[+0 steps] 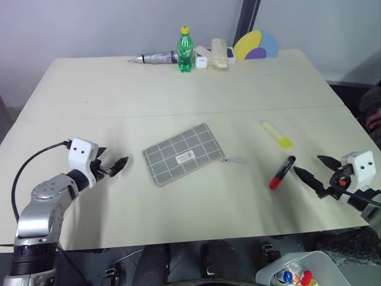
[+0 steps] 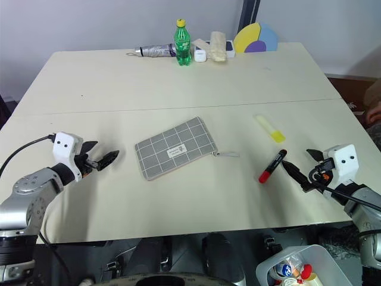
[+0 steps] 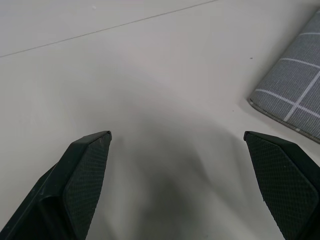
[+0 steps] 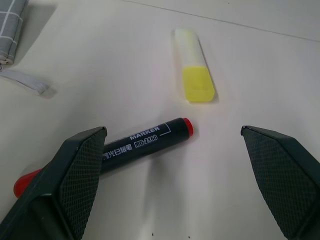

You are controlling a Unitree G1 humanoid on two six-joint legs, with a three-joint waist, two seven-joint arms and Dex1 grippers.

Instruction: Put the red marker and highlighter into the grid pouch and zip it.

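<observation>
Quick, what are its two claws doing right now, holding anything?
Left gripper: fingers open, holding nothing, beside the grid pouch.
Right gripper: fingers open, holding nothing, near the red marker.

A pale table (image 1: 119, 107) seen from above, with a grey grid pouch (image 1: 183, 154) at its centre.
From the pouch, the highlighter (image 1: 277, 134) lies at three o'clock, the red marker (image 1: 282, 173) at four; open left gripper (image 1: 114, 163) at nine, open right gripper (image 1: 314, 169) past the marker.
</observation>
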